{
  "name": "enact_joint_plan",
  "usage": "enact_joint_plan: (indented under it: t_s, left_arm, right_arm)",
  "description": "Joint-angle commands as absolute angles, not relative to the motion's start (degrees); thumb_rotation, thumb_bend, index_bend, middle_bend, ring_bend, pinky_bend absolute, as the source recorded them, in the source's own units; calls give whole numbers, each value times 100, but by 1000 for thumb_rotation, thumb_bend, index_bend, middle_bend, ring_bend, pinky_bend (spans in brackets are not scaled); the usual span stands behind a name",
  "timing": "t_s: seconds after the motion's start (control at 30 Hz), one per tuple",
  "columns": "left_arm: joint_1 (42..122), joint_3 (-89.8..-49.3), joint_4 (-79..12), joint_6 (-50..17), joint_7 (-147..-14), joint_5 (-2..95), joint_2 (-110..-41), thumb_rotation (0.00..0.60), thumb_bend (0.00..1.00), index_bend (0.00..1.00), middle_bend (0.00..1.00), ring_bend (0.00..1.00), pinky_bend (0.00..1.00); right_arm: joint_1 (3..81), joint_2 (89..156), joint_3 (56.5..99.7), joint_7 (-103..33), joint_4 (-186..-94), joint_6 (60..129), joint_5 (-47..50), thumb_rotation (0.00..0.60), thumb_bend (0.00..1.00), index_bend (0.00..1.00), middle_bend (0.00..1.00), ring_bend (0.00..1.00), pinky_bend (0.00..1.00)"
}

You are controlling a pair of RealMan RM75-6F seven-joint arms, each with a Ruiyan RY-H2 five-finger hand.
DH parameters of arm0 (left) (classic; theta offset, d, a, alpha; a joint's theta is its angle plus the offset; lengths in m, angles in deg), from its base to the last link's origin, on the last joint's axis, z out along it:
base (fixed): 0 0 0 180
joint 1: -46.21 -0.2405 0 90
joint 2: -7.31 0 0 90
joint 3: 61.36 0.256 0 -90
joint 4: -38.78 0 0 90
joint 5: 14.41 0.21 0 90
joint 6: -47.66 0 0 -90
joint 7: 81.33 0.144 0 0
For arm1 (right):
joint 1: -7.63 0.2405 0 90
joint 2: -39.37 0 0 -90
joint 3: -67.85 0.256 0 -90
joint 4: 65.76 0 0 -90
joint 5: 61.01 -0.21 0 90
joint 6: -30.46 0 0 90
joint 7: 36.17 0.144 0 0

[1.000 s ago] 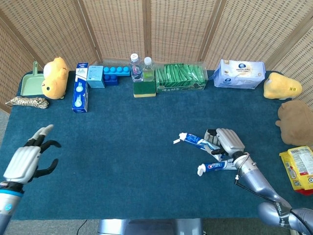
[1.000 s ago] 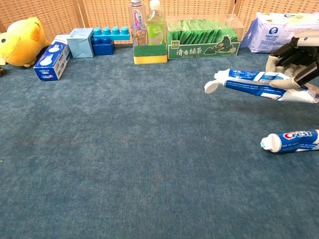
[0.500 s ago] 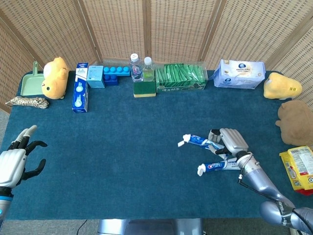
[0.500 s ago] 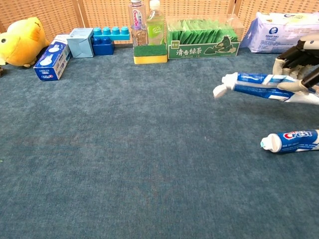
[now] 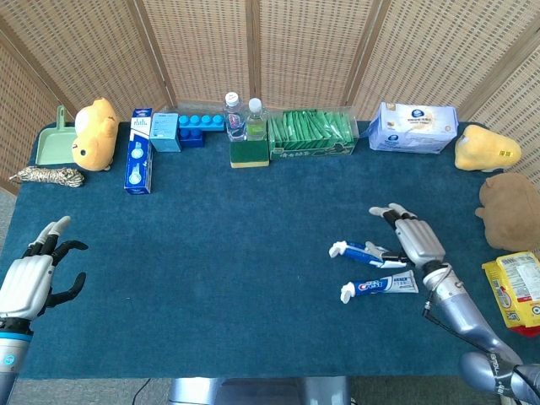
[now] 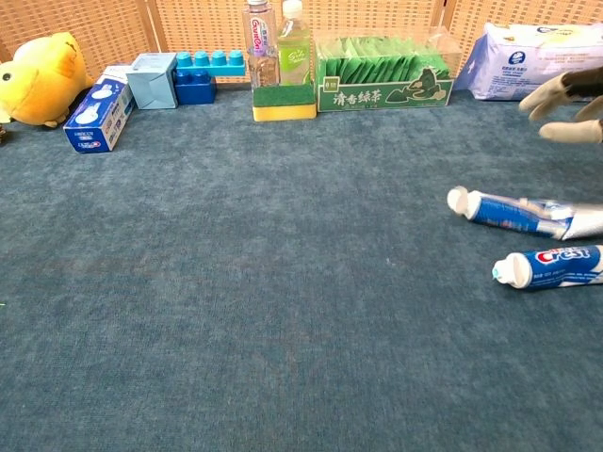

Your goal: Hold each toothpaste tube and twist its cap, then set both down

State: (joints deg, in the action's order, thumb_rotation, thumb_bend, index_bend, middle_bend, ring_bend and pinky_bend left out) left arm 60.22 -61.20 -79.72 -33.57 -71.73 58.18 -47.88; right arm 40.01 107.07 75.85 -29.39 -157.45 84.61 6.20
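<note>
Released a moment ago, the upper tube now lies flat on the cloth, no longer pinched in the right hand, which hovers just beside it with fingers spread and empty. It rests near the Crest tube, caps pointing the same way, so both look set down and the task seems finished. Far off, the left hand hangs open, holding nothing.

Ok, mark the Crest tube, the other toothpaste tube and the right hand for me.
Crest tube (image 6: 556, 266), chest view, on the blue body by the logo.
Other toothpaste tube (image 6: 513, 213), chest view, on its blue body behind the cap.
Right hand (image 5: 418, 241), head view, on the back of the hand.
</note>
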Motion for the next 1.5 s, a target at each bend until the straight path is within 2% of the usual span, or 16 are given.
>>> enact_joint_plan:
  t_s: [0.03, 0.1, 0.23, 0.27, 0.6, 0.83, 1.07, 1.5]
  left_arm:
    - [5995, -6147, -7911, -3382, -7075, 5822, -4835, 600, 367, 292, 34, 0, 130]
    - [5958, -6130, -7827, -3388, -6984, 5839, -4893, 600, 367, 284, 34, 0, 118]
    - [5856, -6079, -7692, -3405, -6920, 5852, -4978, 600, 367, 267, 35, 0, 108]
    - [5833, -6068, -7669, -3418, -6915, 5860, -4988, 600, 367, 263, 39, 0, 107]
    - [5213, -5863, -7027, -4108, -7162, 6445, -5281, 600, 367, 248, 80, 0, 100]
    - [4852, -5751, -6780, -4463, -7255, 6735, -5435, 600, 367, 246, 98, 0, 100]
    - [4649, -5677, -6867, -4465, -7168, 6724, -5384, 600, 368, 226, 81, 0, 95]
    - [4528, -5803, -7086, -4554, -6995, 6897, -5301, 600, 367, 223, 79, 0, 93]
  right_arm:
    - [3853, 10705, 7641, -2771, -15734, 8693, 693, 301, 377, 145, 187, 58, 163]
    - [3709, 10721, 7654, -2674, -15769, 8990, 843, 345, 377, 149, 192, 65, 163]
    - [3444, 10710, 7598, -2642, -15881, 9492, 1154, 564, 372, 191, 213, 84, 166]
    - [3402, 10707, 7576, -2680, -15890, 9572, 1206, 595, 373, 211, 219, 90, 167]
    - [2452, 10953, 7195, -4693, -16122, 11197, 1326, 600, 378, 265, 224, 95, 171]
    - [1910, 11008, 6924, -4905, -16229, 11819, 1625, 600, 379, 294, 233, 105, 172]
    - [1588, 10912, 6808, -4835, -16284, 12132, 1963, 600, 378, 300, 239, 111, 171]
    - [1500, 10982, 6935, -4565, -16101, 11955, 2050, 600, 378, 303, 238, 118, 171]
